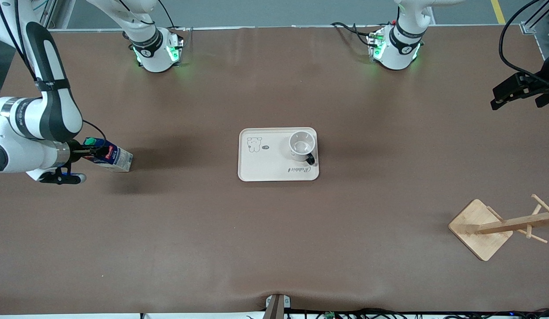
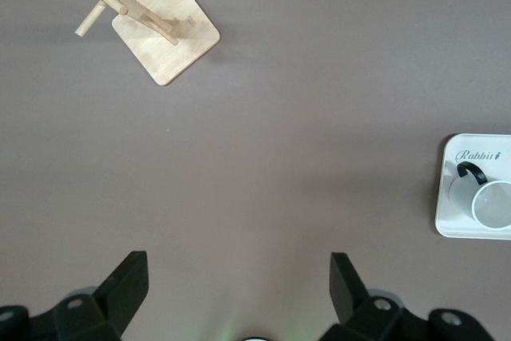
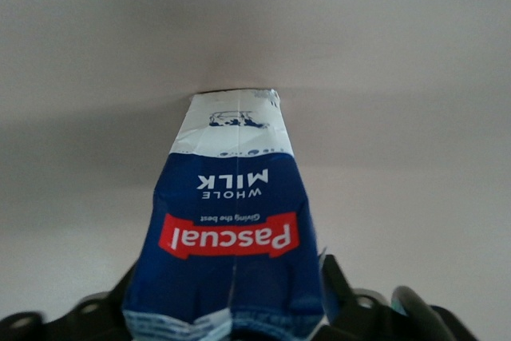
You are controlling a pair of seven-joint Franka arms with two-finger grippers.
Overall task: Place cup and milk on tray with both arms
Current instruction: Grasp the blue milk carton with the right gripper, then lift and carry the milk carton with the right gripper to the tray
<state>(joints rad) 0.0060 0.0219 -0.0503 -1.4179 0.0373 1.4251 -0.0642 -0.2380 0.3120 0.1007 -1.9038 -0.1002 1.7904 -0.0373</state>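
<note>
Wooden rack (image 1: 496,228) w/ square base sits nearest the camera, at left arm's end. Cup (image 1: 302,145), glossy white, stands upright on the smooth cream tray (image 1: 268,166) mid-table. Right gripper (image 1: 89,151) pinches the boxy milk carton (image 1: 110,156) at its top, tilted. Left gripper (image 2: 238,285) hangs spread wide, holding nothing.

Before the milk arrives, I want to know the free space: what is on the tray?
Only the cup stands on the tray, upright at the end toward the left arm, handle toward the front camera. The animal drawing and "Rabbit" script show; the surface beneath the cup is covered.
</note>
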